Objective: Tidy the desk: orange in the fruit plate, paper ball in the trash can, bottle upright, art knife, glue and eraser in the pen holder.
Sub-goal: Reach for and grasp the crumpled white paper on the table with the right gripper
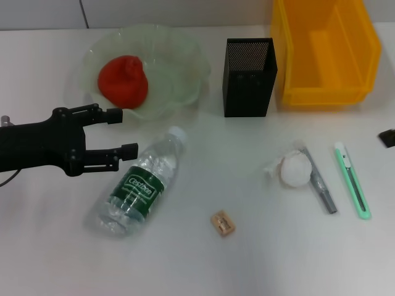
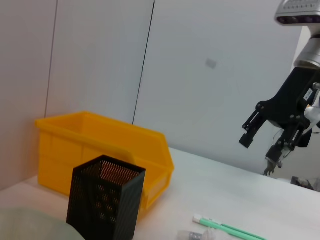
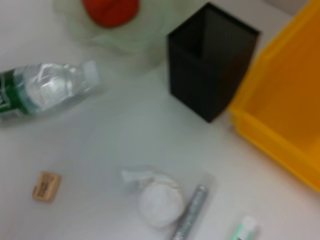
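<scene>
The left hand (image 1: 126, 132) reaches in from the counter's left edge, its black arm lying nearly level above the surface. Its two fingers (image 1: 113, 114) stand wide apart with nothing between them, their tips between the rim of the fruit plate (image 1: 179, 58) and the cap end of the bottle (image 1: 139, 184). The right hand (image 2: 260, 150) shows mainly in the left wrist view, raised well above the counter off its right side, fingers spread and empty.

The counter (image 1: 247, 259) is plain white, and pale panelled walls stand behind it.

The orange (image 1: 123, 80) sits inside the fruit plate near the far left corner; it is red-orange with a puckered top, and the plate is pale green, see-through and scalloped. The bottle lies on its side, clear with a dark-green label, its white cap pointing toward the plate. The black mesh pen holder (image 1: 249, 77) stands upright at the far middle, just beside the yellow trash can (image 1: 324, 92) in the far right corner. The paper ball (image 1: 294, 169), white and crumpled, lies right of centre, touching a grey glue stick (image 1: 321, 185). A mint-green art knife (image 1: 353, 180) lies near the right edge. The tan eraser (image 1: 223, 224) lies alone toward the near edge.
</scene>
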`<move>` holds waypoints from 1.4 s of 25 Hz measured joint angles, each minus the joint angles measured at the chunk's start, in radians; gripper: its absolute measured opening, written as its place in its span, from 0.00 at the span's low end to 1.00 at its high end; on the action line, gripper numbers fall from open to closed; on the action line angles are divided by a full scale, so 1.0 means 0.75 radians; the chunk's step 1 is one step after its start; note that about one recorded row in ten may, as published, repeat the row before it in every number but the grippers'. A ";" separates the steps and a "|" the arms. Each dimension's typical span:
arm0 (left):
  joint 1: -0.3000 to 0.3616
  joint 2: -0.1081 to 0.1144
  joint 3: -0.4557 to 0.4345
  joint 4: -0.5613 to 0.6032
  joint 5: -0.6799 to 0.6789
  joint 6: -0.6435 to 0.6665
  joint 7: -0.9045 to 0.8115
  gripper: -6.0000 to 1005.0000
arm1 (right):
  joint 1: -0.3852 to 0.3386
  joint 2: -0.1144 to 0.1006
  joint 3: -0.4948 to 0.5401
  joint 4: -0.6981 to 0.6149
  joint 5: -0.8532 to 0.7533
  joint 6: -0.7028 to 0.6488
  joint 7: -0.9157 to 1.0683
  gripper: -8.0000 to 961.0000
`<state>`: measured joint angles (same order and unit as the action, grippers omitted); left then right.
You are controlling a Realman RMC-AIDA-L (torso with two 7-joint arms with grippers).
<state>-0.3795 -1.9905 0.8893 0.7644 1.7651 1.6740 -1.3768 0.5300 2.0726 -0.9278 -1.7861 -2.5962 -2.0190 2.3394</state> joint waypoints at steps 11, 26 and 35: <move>-0.001 -0.001 -0.003 -0.001 0.005 -0.007 0.001 0.83 | 0.053 0.010 -0.178 0.326 0.019 0.230 -0.050 0.78; -0.005 -0.009 0.007 -0.014 0.005 -0.052 0.000 0.83 | 0.203 0.010 -0.273 0.954 0.073 0.612 -0.247 0.78; -0.006 -0.017 -0.002 -0.019 0.023 -0.066 0.000 0.83 | 0.219 0.010 -0.296 1.043 0.073 0.679 -0.277 0.57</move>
<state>-0.3839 -2.0030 0.8881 0.7500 1.7825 1.6248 -1.3767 0.6942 2.0799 -1.1495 -1.0041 -2.5413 -1.5099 2.1318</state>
